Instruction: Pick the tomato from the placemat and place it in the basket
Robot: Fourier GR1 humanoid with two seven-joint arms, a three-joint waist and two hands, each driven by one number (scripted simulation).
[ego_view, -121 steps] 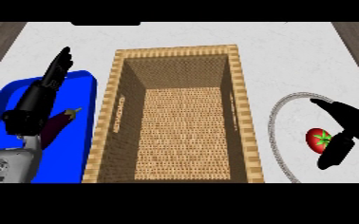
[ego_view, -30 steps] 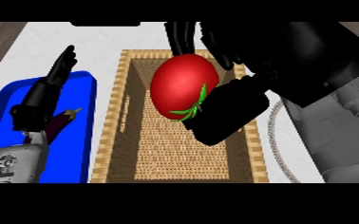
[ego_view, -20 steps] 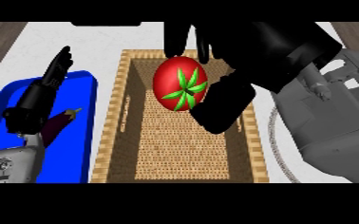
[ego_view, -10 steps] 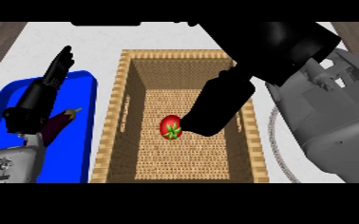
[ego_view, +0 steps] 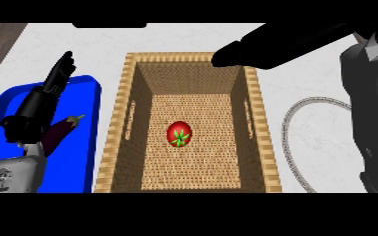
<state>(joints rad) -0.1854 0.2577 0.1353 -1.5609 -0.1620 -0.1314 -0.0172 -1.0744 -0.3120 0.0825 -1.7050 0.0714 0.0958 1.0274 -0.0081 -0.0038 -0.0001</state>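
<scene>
A red tomato [ego_view: 179,133] with a green stalk lies on the woven floor of the wicker basket [ego_view: 122,125], near its middle. My right hand [ego_view: 277,47] hovers above the basket's far right corner, fingers stretched out to the left and holding nothing. It is well apart from the tomato. At the left edge my left hand [ego_view: 46,97] rests open with its fingers pointing up, over the blue tray.
A blue tray [ego_view: 83,125] lies left of the basket with a purple eggplant [ego_view: 60,130] on it, partly behind my left hand. The round grey-rimmed placemat [ego_view: 295,145] shows at the right, partly covered by my right forearm [ego_view: 362,95].
My right hand carried the tomato over the basket and let it go; the tomato now lies on the basket floor. The hand has risen and drawn back to the upper right.
</scene>
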